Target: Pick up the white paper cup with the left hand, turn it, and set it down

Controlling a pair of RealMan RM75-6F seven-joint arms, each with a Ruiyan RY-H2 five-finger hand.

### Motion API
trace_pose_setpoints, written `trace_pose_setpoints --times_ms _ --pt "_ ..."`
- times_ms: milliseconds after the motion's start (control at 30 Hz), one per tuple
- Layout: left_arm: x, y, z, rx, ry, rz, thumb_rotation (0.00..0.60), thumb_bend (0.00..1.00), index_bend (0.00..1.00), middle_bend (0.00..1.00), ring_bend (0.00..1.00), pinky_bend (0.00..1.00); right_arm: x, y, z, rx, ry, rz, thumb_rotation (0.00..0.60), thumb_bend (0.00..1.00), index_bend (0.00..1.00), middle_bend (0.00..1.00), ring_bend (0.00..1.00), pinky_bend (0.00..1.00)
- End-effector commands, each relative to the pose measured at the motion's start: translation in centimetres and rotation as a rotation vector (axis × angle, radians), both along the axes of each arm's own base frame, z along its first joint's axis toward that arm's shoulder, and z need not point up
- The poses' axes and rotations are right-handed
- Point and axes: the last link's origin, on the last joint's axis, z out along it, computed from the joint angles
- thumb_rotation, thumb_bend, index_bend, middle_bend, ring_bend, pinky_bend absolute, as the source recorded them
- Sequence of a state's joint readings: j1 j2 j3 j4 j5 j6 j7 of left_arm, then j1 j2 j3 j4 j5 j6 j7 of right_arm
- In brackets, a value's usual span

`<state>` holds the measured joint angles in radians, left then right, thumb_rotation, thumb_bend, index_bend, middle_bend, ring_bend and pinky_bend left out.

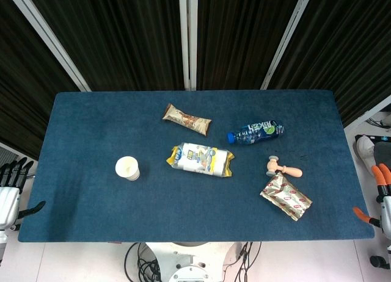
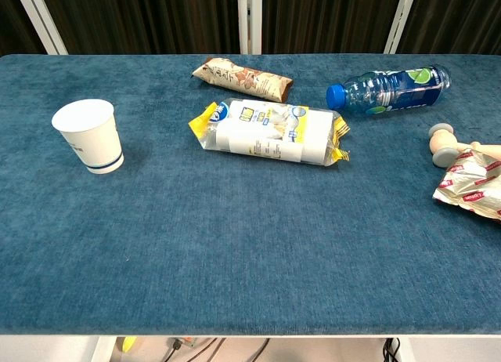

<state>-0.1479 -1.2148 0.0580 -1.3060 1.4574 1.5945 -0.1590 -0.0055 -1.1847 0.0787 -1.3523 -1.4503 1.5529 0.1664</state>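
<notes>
The white paper cup stands upright, mouth up, on the left part of the blue table. My left hand hangs off the table's left edge, well left of the cup, with its fingers spread and nothing in it. Past the table's right edge, my right hand is also empty with its fingers apart. The chest view shows neither hand.
A white roll in clear wrap with yellow ends lies right of the cup. Behind it lie a brown snack bar and a blue bottle on its side. A wooden mallet and a silver-red packet lie at the right.
</notes>
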Motion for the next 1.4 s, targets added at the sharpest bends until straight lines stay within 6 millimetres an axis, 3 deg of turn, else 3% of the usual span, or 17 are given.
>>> trace_pose_setpoints --times_ms 33,400,567,800,967,1100,1400 --pt "-0.4 -0.2 -0.2 -0.010 -0.014 0.004 0.600 0.13 0.00 0.00 0.00 0.00 0.1 -0.2 0.0 0.008 -0.011 -0.007 0.600 0.00 0.00 0.00 0.00 0.00" --pt "0.2 0.3 -0.2 -0.041 -0.029 -0.002 0.600 0.12 0.00 0.00 0.00 0.00 0.2 -0.3 0.6 -0.007 -0.019 -0.003 0.600 0.00 0.00 0.00 0.00 0.00" --pt "1.6 1.2 -0.2 -0.062 0.002 -0.032 0.600 0.12 0.00 0.00 0.00 0.00 0.0 -0.4 1.0 -0.019 -0.026 -0.006 0.600 0.00 0.00 0.00 0.00 0.00" --pt "6.8 3.8 -1.4 -0.169 0.061 -0.143 0.600 0.12 0.00 0.00 0.00 0.00 -0.2 -0.5 1.2 -0.018 -0.037 -0.001 0.600 0.00 0.00 0.00 0.00 0.00" --pt "12.6 6.3 -3.4 -0.282 0.153 -0.253 0.600 0.13 0.00 0.00 0.00 0.00 -0.2 -0.6 1.4 -0.014 -0.001 -0.009 0.600 0.00 0.00 0.00 0.00 0.00" --pt "16.1 7.6 -4.9 -0.353 0.257 -0.291 0.600 0.13 0.00 0.00 0.00 0.00 -0.2 -0.7 1.5 -0.018 -0.008 -0.013 0.600 0.00 0.00 0.00 0.00 0.00" --pt "20.5 9.9 -9.2 -0.447 0.387 -0.290 0.600 0.13 0.00 0.00 0.00 0.00 -0.3 -0.7 1.4 -0.009 -0.002 -0.020 0.600 0.01 0.00 0.00 0.00 0.00"
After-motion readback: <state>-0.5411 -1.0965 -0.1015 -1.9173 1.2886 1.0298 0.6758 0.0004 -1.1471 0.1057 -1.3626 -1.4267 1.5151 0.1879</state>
